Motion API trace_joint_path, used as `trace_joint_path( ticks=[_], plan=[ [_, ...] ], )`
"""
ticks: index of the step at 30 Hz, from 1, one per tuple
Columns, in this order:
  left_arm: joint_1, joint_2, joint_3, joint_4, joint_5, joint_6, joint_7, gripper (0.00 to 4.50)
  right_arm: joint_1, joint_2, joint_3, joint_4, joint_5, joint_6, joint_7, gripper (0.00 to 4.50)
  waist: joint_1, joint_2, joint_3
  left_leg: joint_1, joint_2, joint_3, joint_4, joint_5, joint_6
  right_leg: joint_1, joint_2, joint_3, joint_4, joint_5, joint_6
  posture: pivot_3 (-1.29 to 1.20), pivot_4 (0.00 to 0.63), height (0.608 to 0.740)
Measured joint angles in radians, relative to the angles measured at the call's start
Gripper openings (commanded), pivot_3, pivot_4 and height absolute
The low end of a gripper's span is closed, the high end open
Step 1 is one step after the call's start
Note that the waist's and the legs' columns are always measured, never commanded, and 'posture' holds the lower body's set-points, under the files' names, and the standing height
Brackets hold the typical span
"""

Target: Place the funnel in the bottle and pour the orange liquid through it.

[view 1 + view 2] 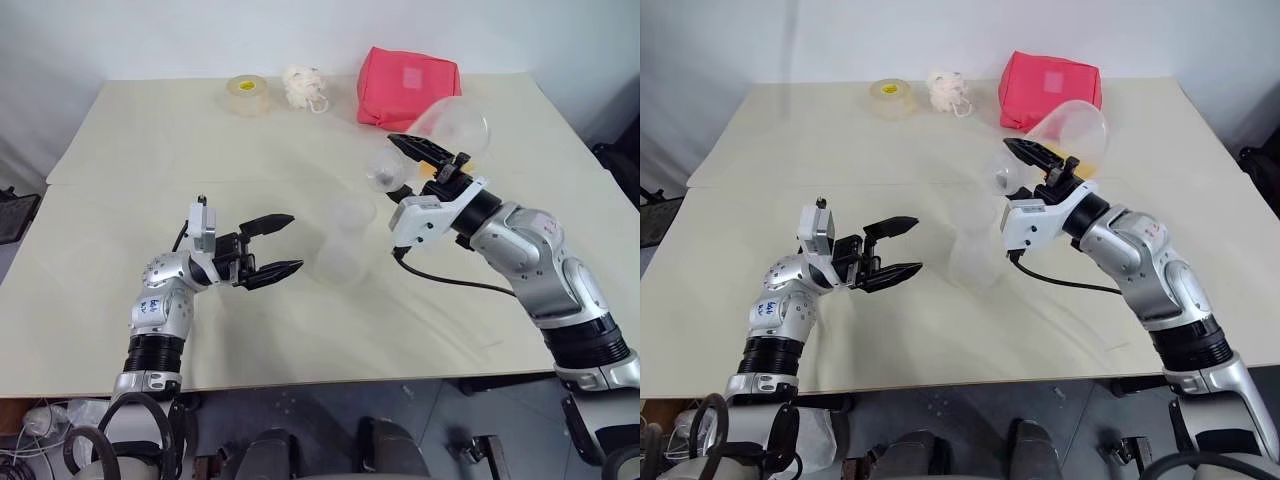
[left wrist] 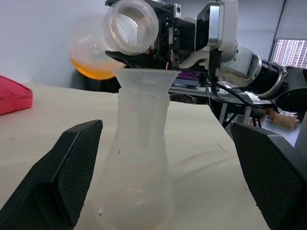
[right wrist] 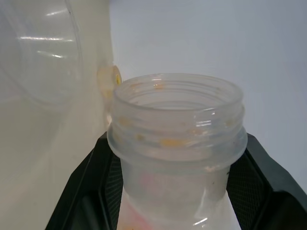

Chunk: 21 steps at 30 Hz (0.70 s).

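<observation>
In the middle of the worktop stood the bottle. It was milky white, wide at the bottom and thin at the neck. It stood upright. The funnel already sat in its neck, with the wide cone up, so the first part of the job looked done.

The pouring step was in hand. The right claw was closed part way around the neck of a round clear jar and held it up in the air. The jar lay tipped on its side, and its open mouth hung just above the rim of the funnel. The orange liquid was a small yellow-orange pool low in the round belly of the jar. It had not reached the mouth, and no stream ran out. A few orange spots clung inside the jar's neck. I could not tell whether any liquid was in the bottle yet.

The left claw was wide open and held nothing. It was level with the bottle and near it, with one finger to each side as the left wrist view showed, but it touched nothing.

Next, I think the jar needed to tip more, mouth down, so the liquid ran into the cone. The mouth had to stay over the funnel and the tipping should be slow, or the liquid could splash past the rim. The bottle looked light, so the left claw might need to close on it to steady it.
</observation>
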Motion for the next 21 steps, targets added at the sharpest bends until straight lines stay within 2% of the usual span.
trace_joint_path(
  ticks=[10,21],
  plan=[
    [0.0,0.001,0.0,-0.011,0.0,0.017,0.004,4.5,-0.063,-0.014,0.029,0.107,-0.097,-0.169,-0.02,2.45,-0.001,0.0,0.0,0.0,0.0,0.0,0.0,0.0,0.0,0.0,0.0,0.0,0.0,0.0,0.0,0.0,0.15,0.74],
    [0.0,0.006,0.0,-0.027,0.0,0.026,0.006,4.5,-0.108,-0.026,0.029,0.169,-0.184,-0.26,-0.071,2.45,-0.001,0.0,0.0,0.0,0.001,0.0,0.0,0.0,0.0,0.0,0.0,0.0,0.0,0.0,0.0,0.0,0.15,0.74]
  ],
)
